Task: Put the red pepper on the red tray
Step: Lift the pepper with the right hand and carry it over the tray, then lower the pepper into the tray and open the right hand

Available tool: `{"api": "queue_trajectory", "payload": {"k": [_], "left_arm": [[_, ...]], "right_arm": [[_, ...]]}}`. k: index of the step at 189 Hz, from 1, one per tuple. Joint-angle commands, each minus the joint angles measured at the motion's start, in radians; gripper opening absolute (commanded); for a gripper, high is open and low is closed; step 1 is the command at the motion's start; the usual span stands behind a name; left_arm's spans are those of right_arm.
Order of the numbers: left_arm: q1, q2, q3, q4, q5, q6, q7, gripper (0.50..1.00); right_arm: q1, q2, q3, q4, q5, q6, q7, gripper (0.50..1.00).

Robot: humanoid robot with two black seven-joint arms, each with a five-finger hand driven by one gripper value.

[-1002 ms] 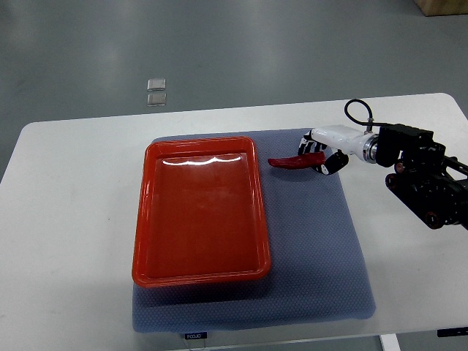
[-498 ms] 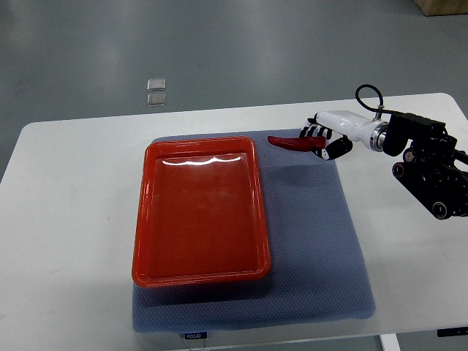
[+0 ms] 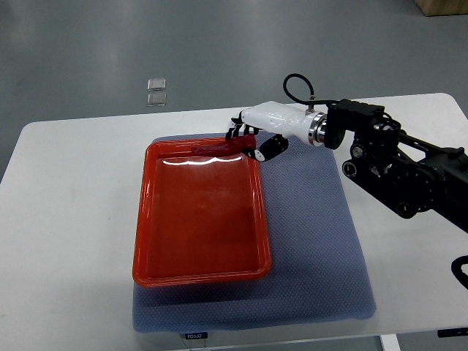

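Red pepper (image 3: 217,150) sits gripped in the right hand (image 3: 252,139), its body running out leftward from the fingers (image 3: 238,132) so that the free end reaches past them over the far rim of the red tray (image 3: 199,272). The dark fingers curl down over the pepper from the far side, and the thumb sits just beside it on the near side, so the hand is clenched around the pepper's right end. Whether the pepper touches the tray rim or hangs just above it cannot be told from this steep view; it is dark red against the brighter red of the tray and partly hidden under the fingers.

Behind the fingers, to their right, comes the white shell of the hand, then a metal wrist ring with a black cable (image 3: 296,82) looping up from it, then the black right arm (image 3: 398,172) running off toward the right edge. Below and to the left of the fingers the tray's flat floor lies bare, glossy, with light glinting along its far side. The tray rests on a blue-grey mat (image 3: 314,248), which spreads out beneath the hand and well to its near side, on a white table (image 3: 66,219). Far beyond the fingers, on the grey floor, lie two small pale squares (image 3: 156,91).
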Motion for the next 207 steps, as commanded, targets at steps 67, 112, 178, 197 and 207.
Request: {"api": "queue_trajectory", "payload": {"k": [67,112,178,197,207], "left_arm": [[0.000,0.000,0.000,0.000,0.000,-0.001,0.000,1.000],[0.000,0.000,0.000,0.000,0.000,-0.001,0.000,1.000],[0.000,0.000,0.000,0.000,0.000,-0.001,0.001,1.000],[0.000,0.000,0.000,0.000,0.000,-0.001,0.001,1.000],[0.000,0.000,0.000,0.000,0.000,-0.001,0.000,1.000]], "right_arm": [[-0.039,0.132,-0.150,-0.014,-0.170,-0.003,-0.001,0.500],[-0.045,0.151,-0.146,-0.045,-0.185,-0.043,-0.006,0.668],[-0.037,0.111,-0.048,-0.056,-0.121,-0.114,-0.007,0.891],[-0.037,0.083,0.015,-0.057,-0.030,-0.106,-0.009,0.891],[-0.037,0.065,0.061,-0.065,0.036,-0.102,-0.010,0.891]]}}
